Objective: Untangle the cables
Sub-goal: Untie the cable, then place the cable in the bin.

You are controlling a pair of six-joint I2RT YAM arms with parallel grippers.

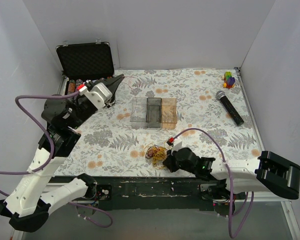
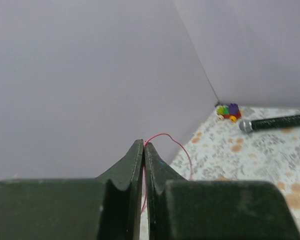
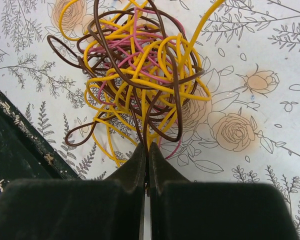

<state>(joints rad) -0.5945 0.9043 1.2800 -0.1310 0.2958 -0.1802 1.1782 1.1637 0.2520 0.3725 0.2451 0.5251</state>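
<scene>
Loosely knotted, feather-light wires; both claws clenched.

The cables (image 1: 156,152) lie in a small tangle on the flowered table (image 1: 205,100) near its front edge. The right gripper (image 3: 147,150) is pressed together on brown and yellow strands at the tangle's near rim. The left gripper (image 2: 143,145) is raised well apart at the back left, clenched on a single pink strand (image 2: 176,146) that arcs out of its tips. I judge the wires thin, springy and nearly weightless, so the whole clump would likely drag along rather than give up a loop. One claw should pin the mass while the other takes a free end or outer loop, not the dense middle.
</scene>
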